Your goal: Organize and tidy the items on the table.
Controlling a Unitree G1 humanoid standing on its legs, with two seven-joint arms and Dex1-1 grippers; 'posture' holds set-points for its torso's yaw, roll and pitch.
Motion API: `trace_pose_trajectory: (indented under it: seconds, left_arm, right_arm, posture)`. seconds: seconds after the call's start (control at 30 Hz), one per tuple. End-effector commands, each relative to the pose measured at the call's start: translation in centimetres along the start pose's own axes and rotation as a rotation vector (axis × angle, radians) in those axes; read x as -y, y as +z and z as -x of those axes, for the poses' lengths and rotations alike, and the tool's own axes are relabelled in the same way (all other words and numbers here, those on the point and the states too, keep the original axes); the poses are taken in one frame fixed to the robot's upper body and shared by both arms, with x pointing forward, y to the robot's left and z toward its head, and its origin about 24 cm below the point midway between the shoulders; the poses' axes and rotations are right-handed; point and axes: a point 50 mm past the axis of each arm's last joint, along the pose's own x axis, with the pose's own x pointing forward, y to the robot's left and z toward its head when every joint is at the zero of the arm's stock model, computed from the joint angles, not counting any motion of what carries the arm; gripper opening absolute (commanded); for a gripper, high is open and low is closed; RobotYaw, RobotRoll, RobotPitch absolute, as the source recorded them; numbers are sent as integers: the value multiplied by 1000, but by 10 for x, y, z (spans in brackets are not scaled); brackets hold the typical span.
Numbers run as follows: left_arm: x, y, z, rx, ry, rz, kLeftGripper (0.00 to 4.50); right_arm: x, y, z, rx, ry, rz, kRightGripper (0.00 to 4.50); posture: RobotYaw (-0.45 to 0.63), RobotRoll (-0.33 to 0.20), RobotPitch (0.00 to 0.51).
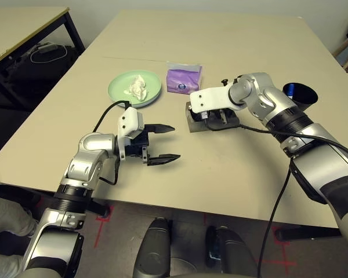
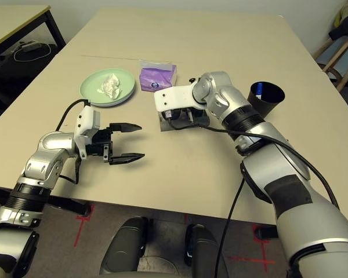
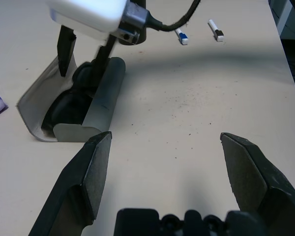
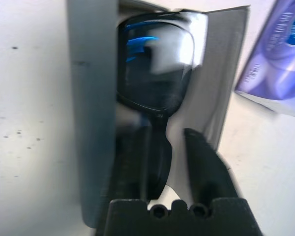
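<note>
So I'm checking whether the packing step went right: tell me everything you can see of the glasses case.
The glasses case is a grey-brown oblong shell, stiff and matte by its look, lying open on the beige table just in front of the purple tissue pack. Its flap stands open to one side, and the black sunglasses lie inside, lenses glossy. The right end effector reaches down into the opening, its black fingers straddling the sunglasses. They are letting go of them.
</note>
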Motion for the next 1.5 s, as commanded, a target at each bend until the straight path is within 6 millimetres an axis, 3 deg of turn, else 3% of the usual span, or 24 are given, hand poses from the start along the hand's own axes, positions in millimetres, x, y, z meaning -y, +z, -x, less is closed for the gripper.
trace_pose_trajectory:
  seconds: [0.03, 0.13, 0.33, 0.5, 0.63, 0.97, 1.27, 1.5]
  left_arm:
    - [1, 2, 1, 3, -5, -10, 4500]
    - [1, 2, 0, 5, -6, -12, 4500]
    - [-1, 1, 0, 4, -2, -14, 4500]
    - [-7, 1, -3, 28, 43, 5, 4500]
    - [-9, 0, -5, 26, 40, 7, 4500]
    - [-21, 0, -3, 25, 72, 18, 4500]
    - [-28, -6, -5, 46, 120, 35, 4500]
    - [-25, -9, -4, 55, 140, 38, 4500]
  right_arm:
    - [-1, -2, 3, -5, 12, 5, 3270]
    - [1, -4, 8, -5, 3, -6, 4428]
    - [9, -8, 25, 42, -37, -120, 4472]
    - [8, -27, 33, 186, -170, -459, 4472]
    - [-1, -29, 38, 470, -232, -652, 4472]
    - [-61, -51, 36, 755, -304, -1019, 4472]
    - [-112, -65, 32, 909, -402, -1082, 4472]
    - [-134, -80, 32, 934, -489, -1056, 4472]
  posture:
    - [303, 0, 101]
    - [296, 0, 97]
    - [278, 0, 88]
    - [208, 0, 79]
    - [178, 0, 81]
    - [129, 0, 79]
    - [123, 0, 91]
    - [142, 0, 98]
